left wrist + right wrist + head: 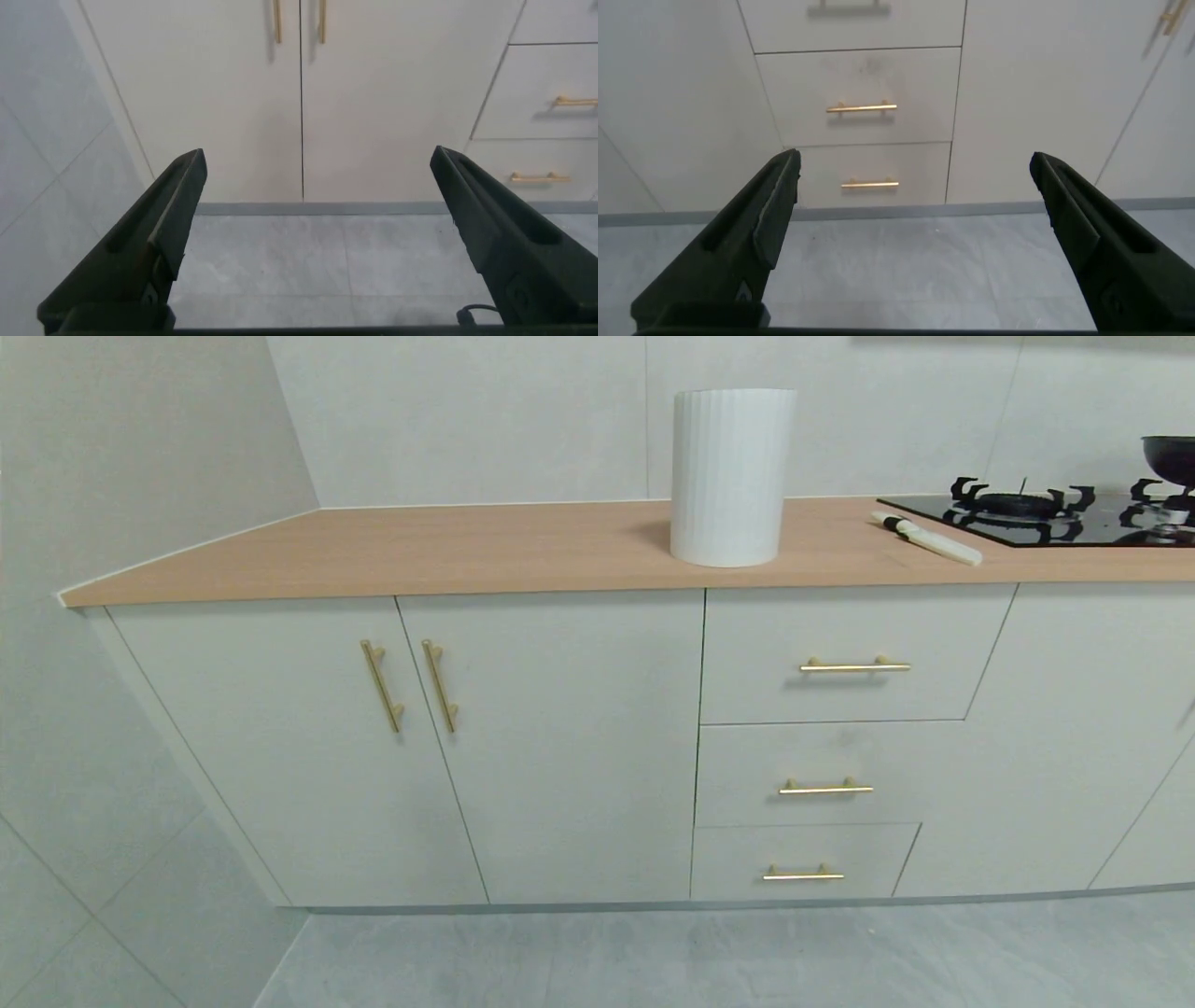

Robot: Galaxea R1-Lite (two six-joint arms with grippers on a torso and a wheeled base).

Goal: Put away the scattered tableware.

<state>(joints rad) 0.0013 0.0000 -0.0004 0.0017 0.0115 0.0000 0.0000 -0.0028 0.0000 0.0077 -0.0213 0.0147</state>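
A white ribbed cylindrical holder (730, 474) stands upright on the wooden countertop (448, 546). To its right lies a knife (926, 537) with a white blade and a black band at the handle, close to the stove. My left gripper (318, 168) hangs low in front of the double cabinet doors, open, with nothing between its fingers (149, 243). My right gripper (915, 168) is also low, facing the drawers, open and holding nothing.
A black gas stove (1055, 513) with a dark pan (1172, 457) sits at the counter's right end. Below are two cabinet doors with gold handles (411, 683) and three drawers (845, 665). Grey tiled floor (653, 961) lies in front; a wall closes the left side.
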